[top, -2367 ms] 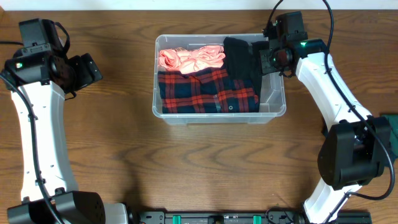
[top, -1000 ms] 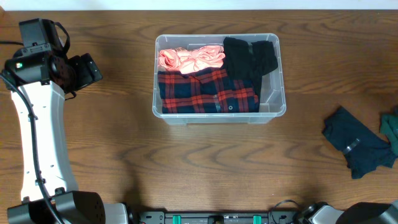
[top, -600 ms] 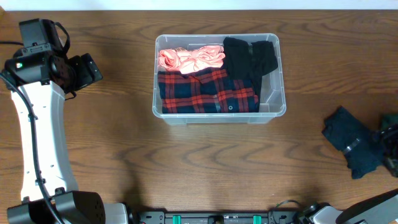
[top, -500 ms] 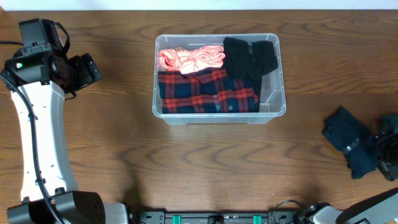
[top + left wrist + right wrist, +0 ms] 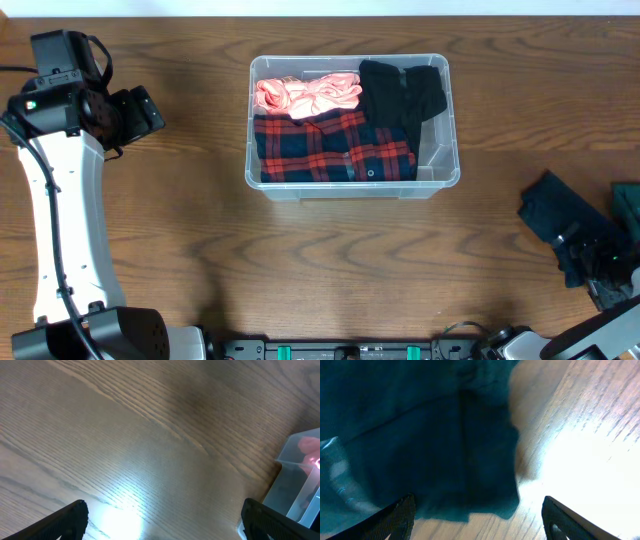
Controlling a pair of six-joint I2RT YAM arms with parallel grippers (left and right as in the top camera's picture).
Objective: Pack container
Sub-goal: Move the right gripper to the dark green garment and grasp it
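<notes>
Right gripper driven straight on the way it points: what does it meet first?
Most likely the dark teal garment, lying on the table right ahead of the open right gripper; the gap to it is hard to judge.

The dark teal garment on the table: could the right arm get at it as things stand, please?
Probably yes: the right gripper hovers open just above the dark teal garment, which lies uncovered on the table.
</notes>
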